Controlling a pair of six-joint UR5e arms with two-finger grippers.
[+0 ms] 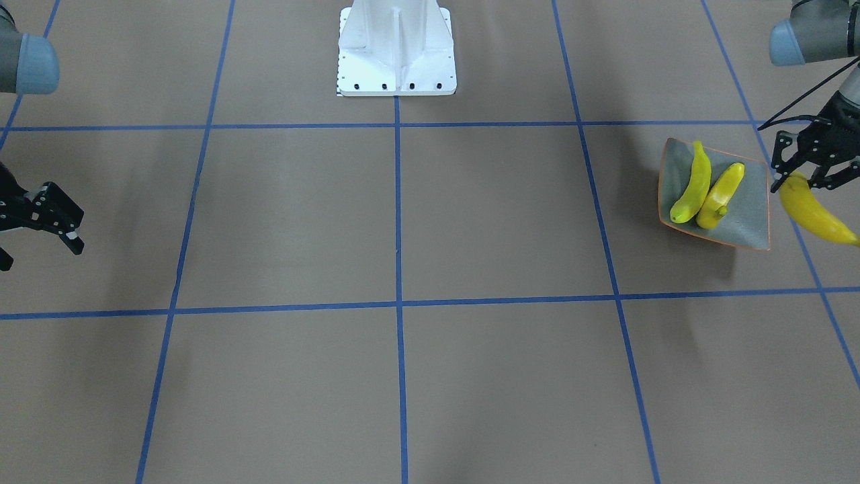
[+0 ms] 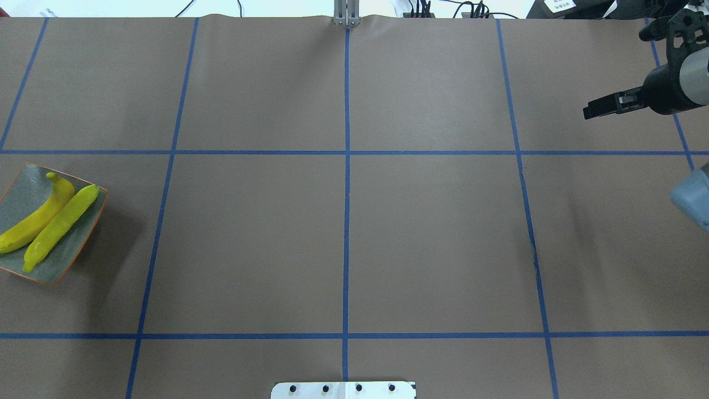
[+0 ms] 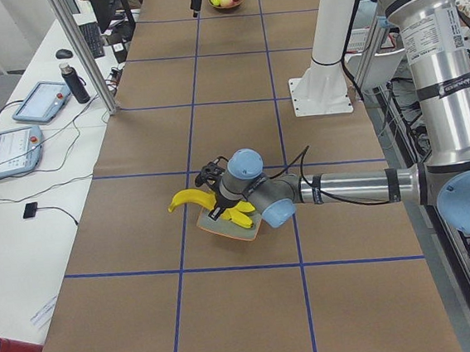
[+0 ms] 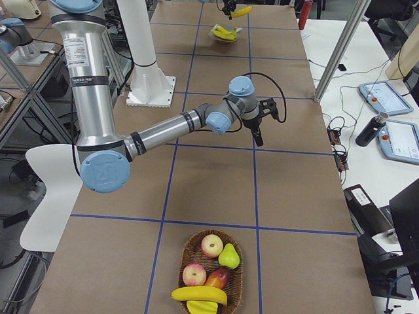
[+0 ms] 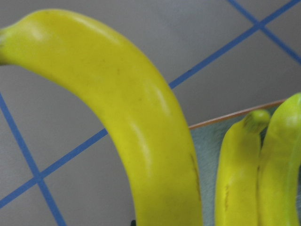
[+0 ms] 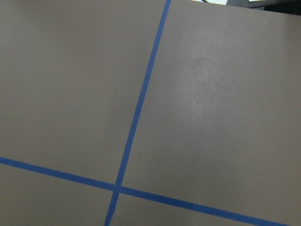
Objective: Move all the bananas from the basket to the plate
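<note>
The grey-green plate (image 1: 749,202) with an orange rim holds two bananas side by side, a greener one (image 1: 693,185) and a yellow one (image 1: 722,195); the plate also shows in the overhead view (image 2: 27,185). My left gripper (image 1: 799,176) is shut on a third banana (image 1: 816,214), held above the table just beside the plate's edge. This banana fills the left wrist view (image 5: 136,122). My right gripper (image 1: 40,232) is open and empty, far from both. The basket (image 4: 186,247) holds one more banana (image 4: 200,295).
The basket also holds two apples (image 4: 211,245) and a pear (image 4: 228,257), at the table's end on my right. The white robot base (image 1: 396,50) stands at mid-table. An operators' desk with tablets (image 4: 386,98) runs along the far side.
</note>
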